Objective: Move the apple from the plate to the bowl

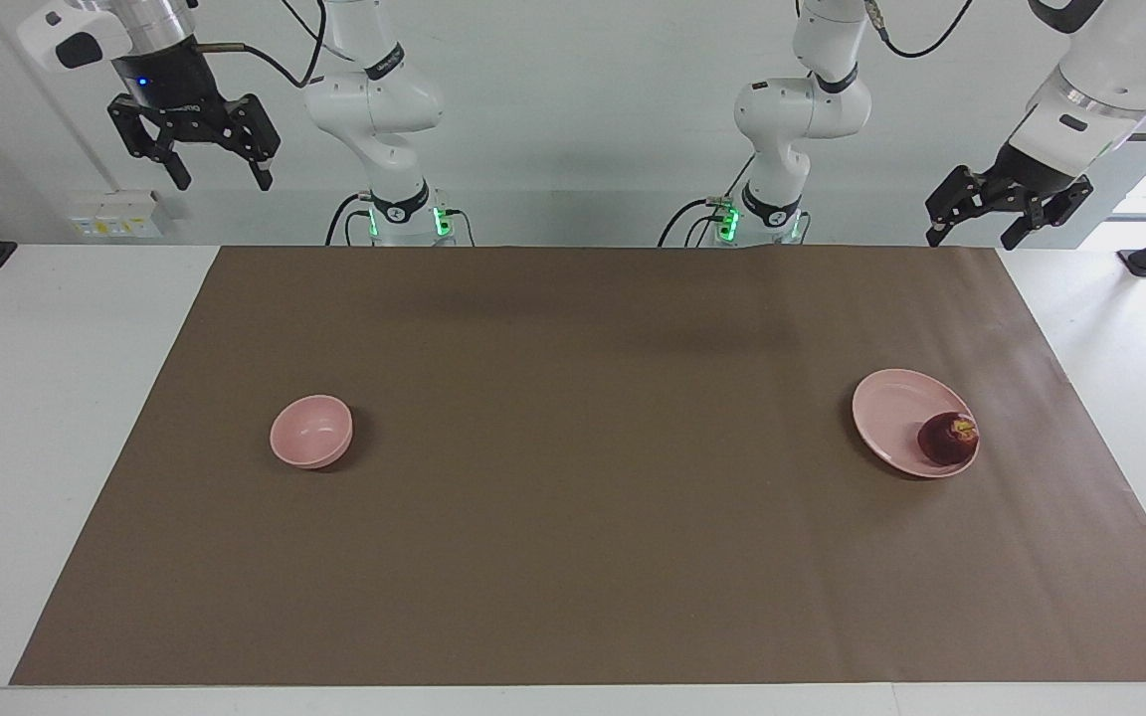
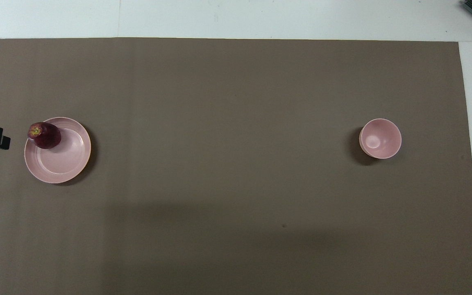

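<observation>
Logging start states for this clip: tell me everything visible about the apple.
The small round dark red apple has a yellowish patch around its stem dimple, which faces up. It looks whole and glossy. It sits on the wide shallow pale pink plate, at the plate's edge farthest from the robots, toward the left arm's end of the table. Only the plate touches it.

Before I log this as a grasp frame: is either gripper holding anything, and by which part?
Nothing is held. The left gripper and right gripper hang open and raised; the apple sits on the plate.
</observation>
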